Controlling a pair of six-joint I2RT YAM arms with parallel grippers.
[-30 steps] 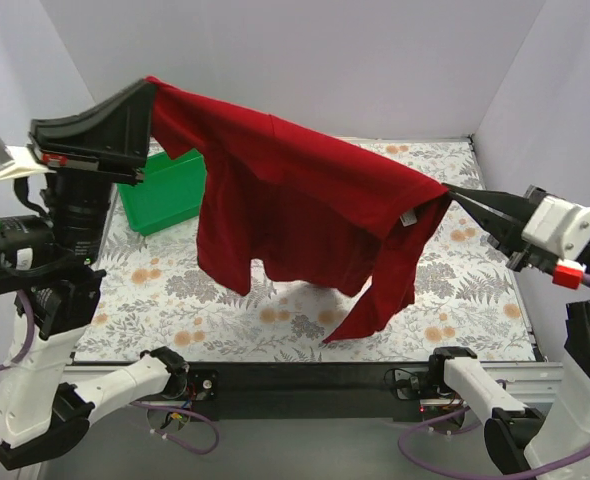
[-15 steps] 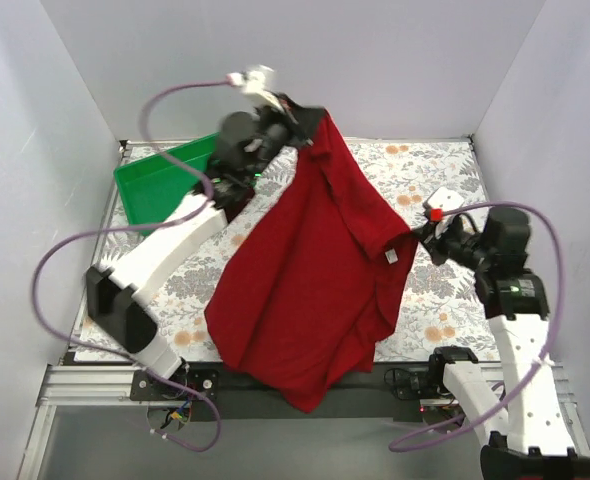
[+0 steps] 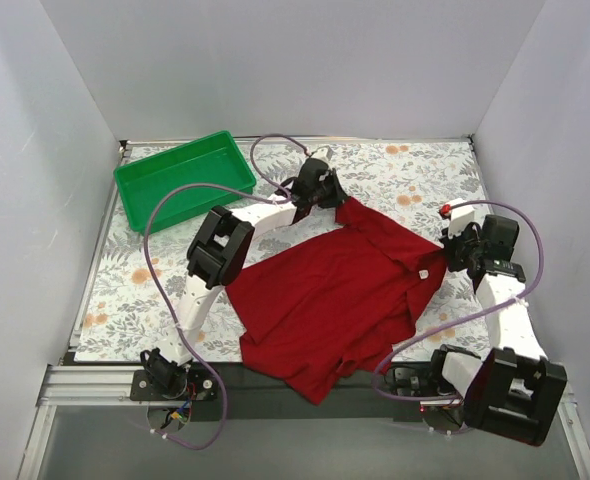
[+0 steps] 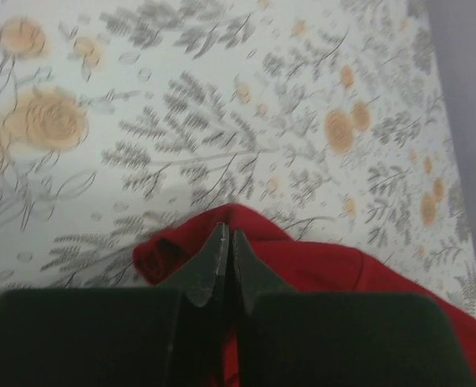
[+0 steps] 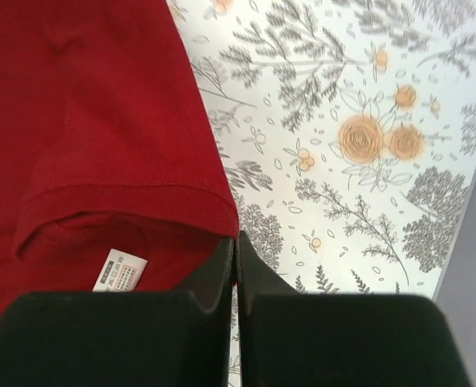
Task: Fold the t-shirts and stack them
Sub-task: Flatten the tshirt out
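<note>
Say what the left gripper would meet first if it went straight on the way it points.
The left gripper is shut on a fold of the shirt, so that fabric lies right at its tips. Beyond it, probably the flowered table cover, though depth is hard to judge.

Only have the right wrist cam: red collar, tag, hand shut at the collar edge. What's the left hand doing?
Observer: The left hand is shut on a bunched fold at the far end of the t-shirt, low over the table.
Operator: Shirt lying flat?
Observer: Mostly spread out but wrinkled; its near corner lies over the table's near edge.
Operator: Tray in the way?
Observer: No. The green tray sits at the far left corner, apart from the shirt, with nothing in it.
</note>
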